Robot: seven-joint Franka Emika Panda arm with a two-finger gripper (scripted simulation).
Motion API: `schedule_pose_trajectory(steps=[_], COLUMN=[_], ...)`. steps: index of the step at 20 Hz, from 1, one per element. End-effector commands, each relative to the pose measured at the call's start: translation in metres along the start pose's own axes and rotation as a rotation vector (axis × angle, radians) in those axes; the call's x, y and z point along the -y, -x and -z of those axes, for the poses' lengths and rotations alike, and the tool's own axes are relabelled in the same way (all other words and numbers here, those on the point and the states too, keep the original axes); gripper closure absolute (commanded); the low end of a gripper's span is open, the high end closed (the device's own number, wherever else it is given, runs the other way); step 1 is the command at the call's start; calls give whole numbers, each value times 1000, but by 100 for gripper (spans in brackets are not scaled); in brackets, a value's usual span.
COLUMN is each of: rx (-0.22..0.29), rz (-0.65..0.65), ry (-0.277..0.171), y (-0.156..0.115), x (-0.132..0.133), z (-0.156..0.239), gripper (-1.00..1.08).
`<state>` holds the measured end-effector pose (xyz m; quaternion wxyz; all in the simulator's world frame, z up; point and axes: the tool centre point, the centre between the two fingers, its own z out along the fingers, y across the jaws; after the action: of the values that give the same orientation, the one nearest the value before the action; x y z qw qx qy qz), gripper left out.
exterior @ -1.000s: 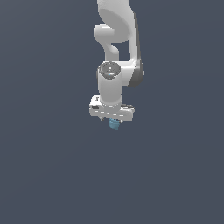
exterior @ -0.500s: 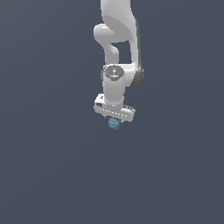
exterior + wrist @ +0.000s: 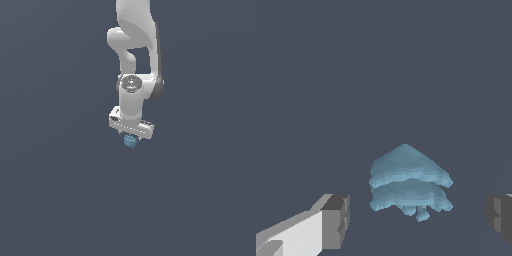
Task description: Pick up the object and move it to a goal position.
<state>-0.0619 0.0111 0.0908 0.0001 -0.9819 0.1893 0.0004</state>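
Note:
The object [image 3: 130, 142] is a tiny teal-blue lump right under the white gripper [image 3: 131, 138] in the exterior view. In the wrist view the object [image 3: 408, 182] is a layered, stepped blue lump lying between the two fingers. One grey fingertip [image 3: 336, 220] stands to one side of it and the other fingertip [image 3: 499, 217] to the other side, with a clear gap between each pad and the object. The gripper [image 3: 417, 220] is open and touches nothing. The arm hangs straight down over the object.
A plain dark grey-blue surface [image 3: 60, 190] fills both views. The white arm [image 3: 135, 45] rises out of the picture at the top of the exterior view. No goal marker shows.
The gripper has shifted slightly toward the exterior view's right and turned a little about its wrist. The object stays where it was, under the hand.

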Motion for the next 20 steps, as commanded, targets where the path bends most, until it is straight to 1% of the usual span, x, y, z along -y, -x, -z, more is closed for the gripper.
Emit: schedule_pose_trajectory(steps=[1, 11, 16, 17, 20], rx=[0, -1, -1, -1, -1], rz=[0, -4, -4, -4, -4], ry=[0, 0, 0, 0, 0], y=[0, 1, 1, 1, 1], x=[0, -1, 0, 0, 0], z=[-3, -43, -50, -50, -50], gripper=[-92, -92, -92, 108, 108])
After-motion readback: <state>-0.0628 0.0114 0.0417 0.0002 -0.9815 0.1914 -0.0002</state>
